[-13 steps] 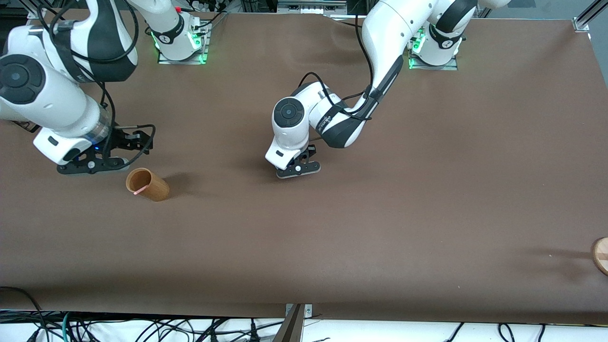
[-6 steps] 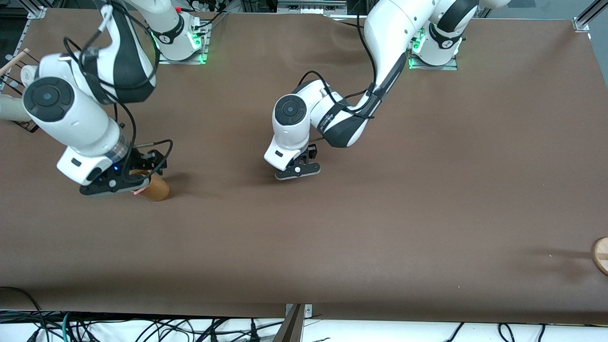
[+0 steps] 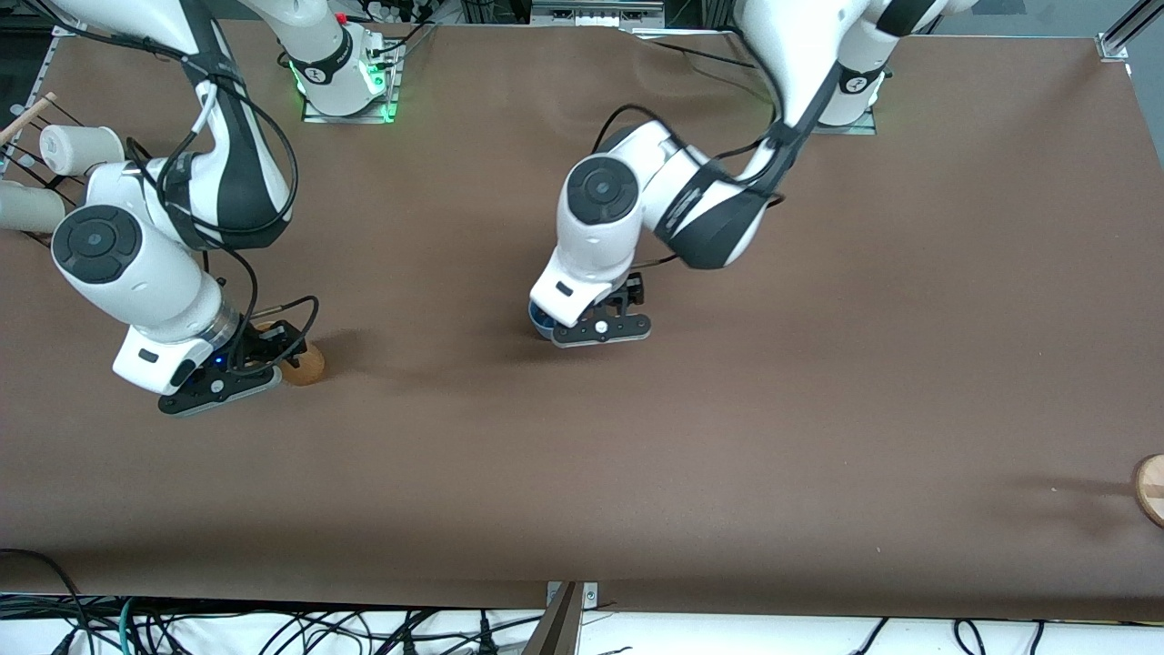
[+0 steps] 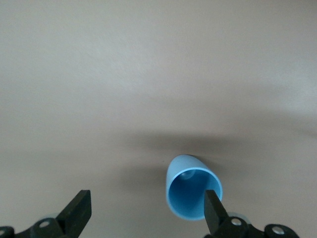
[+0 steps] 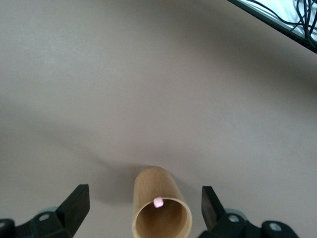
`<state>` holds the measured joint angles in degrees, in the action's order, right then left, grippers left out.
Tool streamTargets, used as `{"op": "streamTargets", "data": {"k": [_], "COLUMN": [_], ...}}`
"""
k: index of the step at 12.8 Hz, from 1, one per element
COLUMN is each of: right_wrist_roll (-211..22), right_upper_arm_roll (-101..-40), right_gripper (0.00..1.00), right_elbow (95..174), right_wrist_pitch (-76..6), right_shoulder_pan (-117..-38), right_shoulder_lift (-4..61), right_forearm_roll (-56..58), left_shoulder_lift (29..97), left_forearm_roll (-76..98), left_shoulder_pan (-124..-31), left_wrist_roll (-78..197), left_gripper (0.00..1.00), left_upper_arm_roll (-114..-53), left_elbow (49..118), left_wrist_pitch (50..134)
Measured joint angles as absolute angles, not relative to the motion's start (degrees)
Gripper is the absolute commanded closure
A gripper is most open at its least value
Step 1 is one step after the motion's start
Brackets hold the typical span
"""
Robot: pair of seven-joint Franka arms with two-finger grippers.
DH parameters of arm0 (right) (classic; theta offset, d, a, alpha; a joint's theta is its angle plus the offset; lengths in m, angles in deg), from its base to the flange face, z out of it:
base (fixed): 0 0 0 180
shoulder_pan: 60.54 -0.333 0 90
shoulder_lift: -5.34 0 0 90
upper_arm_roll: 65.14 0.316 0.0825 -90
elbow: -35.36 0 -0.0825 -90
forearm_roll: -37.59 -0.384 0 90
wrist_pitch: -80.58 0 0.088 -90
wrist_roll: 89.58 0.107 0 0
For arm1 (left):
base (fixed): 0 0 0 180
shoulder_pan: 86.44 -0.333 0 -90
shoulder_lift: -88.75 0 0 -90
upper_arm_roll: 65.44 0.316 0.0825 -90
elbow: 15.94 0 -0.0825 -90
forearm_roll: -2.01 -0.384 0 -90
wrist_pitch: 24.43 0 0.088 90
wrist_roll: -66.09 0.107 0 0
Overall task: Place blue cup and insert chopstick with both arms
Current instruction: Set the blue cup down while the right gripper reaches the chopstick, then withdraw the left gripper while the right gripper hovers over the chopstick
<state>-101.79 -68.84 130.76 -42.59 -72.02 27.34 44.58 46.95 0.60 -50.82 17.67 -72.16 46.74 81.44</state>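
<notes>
The blue cup (image 4: 187,174) stands upright on the brown table, and only its edge shows in the front view (image 3: 539,320). My left gripper (image 3: 600,329) hangs open above it (image 4: 146,208); the cup sits between the fingers, close against one finger (image 4: 214,210). The chopstick stands in a tan wooden cup (image 5: 157,184), with only its pink end (image 5: 158,202) showing at the rim. My right gripper (image 3: 218,389) hangs open over that wooden cup (image 3: 307,366), which lies between the fingers in the right wrist view (image 5: 143,206).
Two white paper cups (image 3: 77,146) and a wooden stick (image 3: 27,114) sit off the table's edge at the right arm's end. A round wooden piece (image 3: 1150,489) lies at the left arm's end, nearer the front camera.
My right gripper has swung over the wooden cup and now covers most of it. My left gripper has opened and risen, so the blue cup's edge now shows.
</notes>
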Motion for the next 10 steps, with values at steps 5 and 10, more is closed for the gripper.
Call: {"op": "streamTargets", "data": {"k": [5,10], "right_wrist_roll": [-105.0,-105.4], "right_upper_arm_roll": [-69.0,-68.9], "right_gripper": [0.11,0.51], "right_elbow": [131.8,132.1], "right_wrist_pitch": [-46.6,-46.7], "right_shoulder_pan": [-70.5,-70.4], "right_shoulder_lift": [28.6,29.5], "right_forearm_roll": [44.6,44.6], "left_shoulder_lift": [56.2,64.4], "left_forearm_roll": [0.6,0.7], "left_shoulder_pan": [-58.2,-70.1], "left_wrist_roll": [25.4,47.2], "left_gripper": [0.00,0.00], "left_upper_arm_roll": [-71.6,-71.4], "left_elbow": [46.8,49.0], "left_wrist_pitch": [71.1,62.2]}}
